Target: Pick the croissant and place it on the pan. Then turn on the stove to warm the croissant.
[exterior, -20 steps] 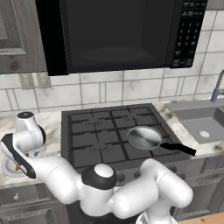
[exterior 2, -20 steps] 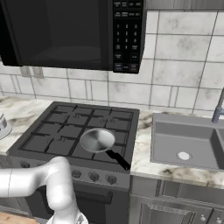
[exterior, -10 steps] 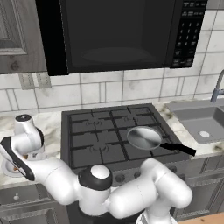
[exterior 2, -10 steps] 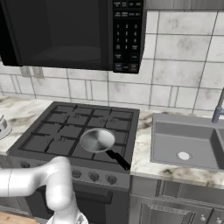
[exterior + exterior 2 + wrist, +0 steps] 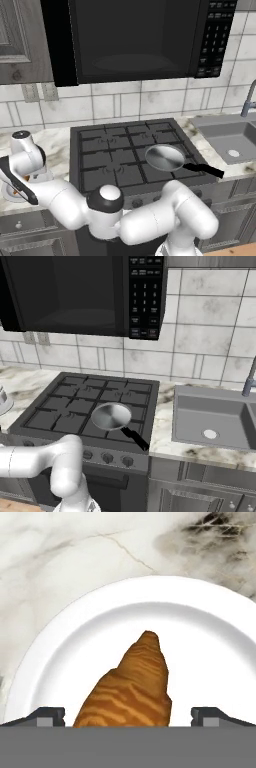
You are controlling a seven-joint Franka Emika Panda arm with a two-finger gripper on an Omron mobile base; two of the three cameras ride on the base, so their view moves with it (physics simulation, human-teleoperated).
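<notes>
The croissant (image 5: 131,687) is orange-brown and lies on a white plate (image 5: 210,637), one tapered end pointing away from the hand. My gripper (image 5: 130,716) is open just above it, one dark fingertip (image 5: 49,716) on each side of the pastry and apart from it. In the left base view the hand hangs over the plate (image 5: 7,196) on the counter left of the stove (image 5: 105,150). The silver pan (image 5: 164,157) with its black handle sits on the stove's front right burner, also seen as the pan (image 5: 111,416) on the stove (image 5: 60,411) from the right.
A black microwave (image 5: 135,40) hangs above the range. A grey sink (image 5: 215,416) lies to the right of the stove, with a tap (image 5: 248,381) behind it. Round knobs (image 5: 107,457) line the stove's front. The marble counter (image 5: 60,572) surrounds the plate.
The hand has shifted slightly left and down over the plate. The jaws have stayed open, and the pan has not moved.
</notes>
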